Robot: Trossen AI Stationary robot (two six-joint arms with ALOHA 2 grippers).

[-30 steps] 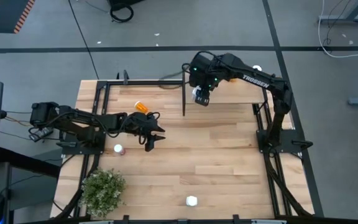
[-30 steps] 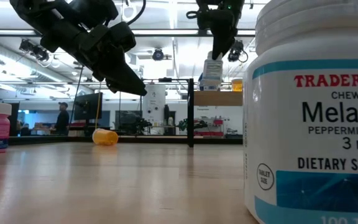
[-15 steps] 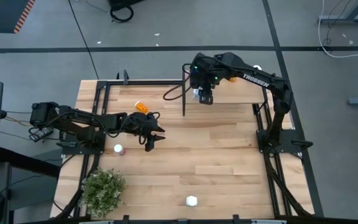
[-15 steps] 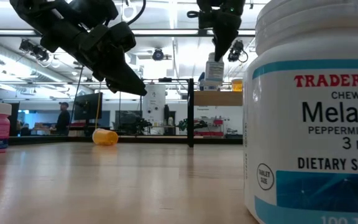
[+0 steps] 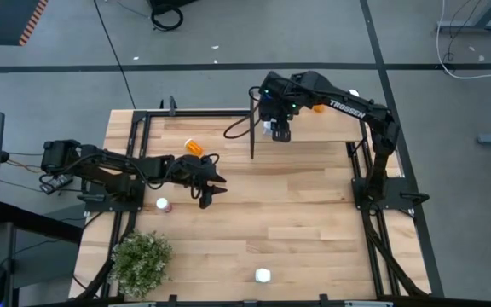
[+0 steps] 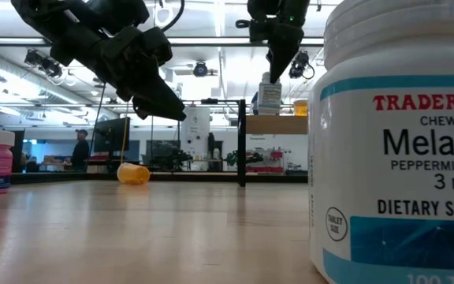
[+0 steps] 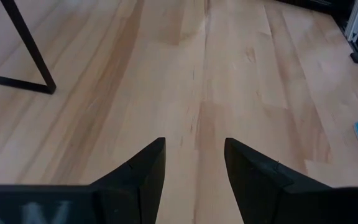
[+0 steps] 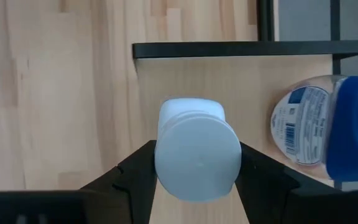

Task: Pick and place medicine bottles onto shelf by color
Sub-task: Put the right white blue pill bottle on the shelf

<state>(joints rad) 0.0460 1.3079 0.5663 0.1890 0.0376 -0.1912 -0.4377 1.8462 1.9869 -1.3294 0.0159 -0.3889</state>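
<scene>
My right gripper [image 5: 280, 128] is at the far side, over the shelf [image 5: 318, 130], and is shut on a white bottle [image 6: 269, 95]. The shelf is a light-wood panel [image 8: 197, 81] with a black edge [image 8: 247, 48]. A blue bottle [image 8: 347, 127] stands on the panel beside the white one. My left gripper [image 5: 208, 188] hovers open over bare tabletop [image 7: 194, 93]. An orange bottle [image 5: 194, 147] lies on its side on the table. A pinkish bottle [image 5: 163, 205] and a white bottle [image 5: 263, 275] stand on the table. My right gripper pinches the white bottle's upper part, at its cap [image 8: 197, 155], between its two fingers [image 8: 135, 171]. The fingers come from above, pointing down. The bottle hangs upright below them, its base just over the shelf panel.
A green potted plant [image 5: 141, 260] stands at the near left corner. A black metal frame [image 5: 253, 124] rises beside the shelf. A large white bottle [image 6: 400, 158] fills the low view's right side, close to that camera. An orange object [image 5: 318, 108] shows at the shelf's far side.
My right gripper has held the white bottle at nearly the same place, over the shelf panel, keeping it upright. My left arm has kept still.
</scene>
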